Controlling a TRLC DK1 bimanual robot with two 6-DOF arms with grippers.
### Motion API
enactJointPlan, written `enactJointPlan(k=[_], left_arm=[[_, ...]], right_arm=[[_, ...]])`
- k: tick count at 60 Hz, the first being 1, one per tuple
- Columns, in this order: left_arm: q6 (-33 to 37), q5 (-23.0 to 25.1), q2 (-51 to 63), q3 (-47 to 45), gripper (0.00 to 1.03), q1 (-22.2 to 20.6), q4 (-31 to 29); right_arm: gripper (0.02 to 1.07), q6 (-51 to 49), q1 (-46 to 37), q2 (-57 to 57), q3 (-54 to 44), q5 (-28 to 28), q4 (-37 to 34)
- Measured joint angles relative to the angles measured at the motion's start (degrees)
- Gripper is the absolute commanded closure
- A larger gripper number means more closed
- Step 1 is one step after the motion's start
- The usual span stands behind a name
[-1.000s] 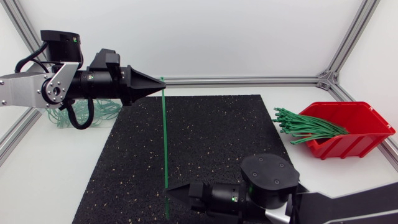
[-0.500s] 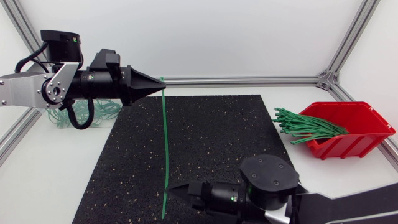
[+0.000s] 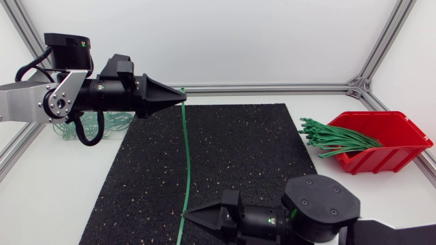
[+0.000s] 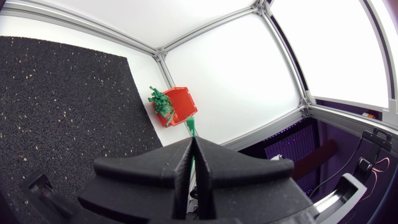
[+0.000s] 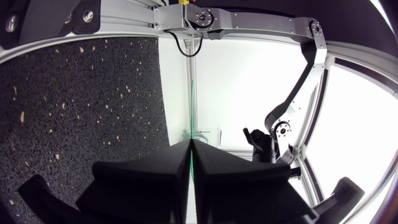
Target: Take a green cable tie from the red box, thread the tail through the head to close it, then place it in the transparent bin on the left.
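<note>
Here, green cable tie (image 3: 187, 156), clamped inside left jaws, inside right jaws.

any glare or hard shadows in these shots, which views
head view: even soft light, no glare, no hard shadows on the mat; left wrist view: the white wall behind the red box glares bright; right wrist view: the wall washes out too, but the cable tie shows clearly against it

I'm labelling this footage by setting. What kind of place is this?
Probably a robot lab workcell: an aluminium frame, a black mat, a red box, and the left gripper and right gripper both holding one green cable tie.
</note>
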Motion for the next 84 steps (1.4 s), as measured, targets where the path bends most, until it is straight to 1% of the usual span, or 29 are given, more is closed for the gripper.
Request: enactJointPlan(k=[12, 28, 30, 32, 35, 40, 48, 58, 67, 75, 84], left_arm=[[0.0, -0.1, -1.5, -1.2, 0.99, -1.0, -0.5], [0.0, -0.7, -5.2, -2.8, 0.99, -2.5, -2.1], [0.0, -0.7, -5.8, -2.9, 0.99, -2.6, -2.2], [0.0, -0.9, -6.3, -3.1, 0.99, -2.7, -2.2], [0.0, -0.9, -7.2, -3.6, 0.99, -3.1, -2.4], [0.0, -1.7, -8.5, -4.5, 0.99, -4.1, -2.5], [0.0, -2.9, -10.3, -6.5, 0.99, -6.1, -2.5], [0.0, -4.6, -12.1, -7.5, 0.99, -8.2, -2.4], [0.0, -5.8, -14.2, -8.8, 0.99, -9.7, -2.1], [0.0, -7.6, -16.7, -10.8, 0.99, -11.6, -0.9], [-0.6, -9.9, -19.0, -12.4, 0.99, -14.2, 1.0]], right_arm=[[1.02, 7.8, 0.0, -2.9, -1.2, -0.2, -2.4], [1.02, 19.9, 0.0, -7.8, -1.2, -2.4, -5.8], [1.02, 21.2, 0.0, -8.5, -1.1, -2.7, -8.0], [1.02, 22.8, 0.1, -9.6, -0.7, -2.6, -12.2], [1.02, 26.6, 0.8, -11.4, 0.4, -0.1, -19.7], [1.02, 33.9, 1.3, -13.4, 3.3, 2.7, -27.6], [1.02, 44.0, 1.7, -16.1, 7.9, 3.9, -34.7], [1.02, 57.2, 3.0, -19.4, 11.4, 3.7, -43.6], [1.02, 70.4, 3.0, -21.5, 14.8, -0.4, -52.1], [1.02, 80.0, 2.5, -22.0, 19.6, -9.8, -59.1], [1.02, 89.7, -0.6, -22.8, 24.3, -17.2, -63.3]])
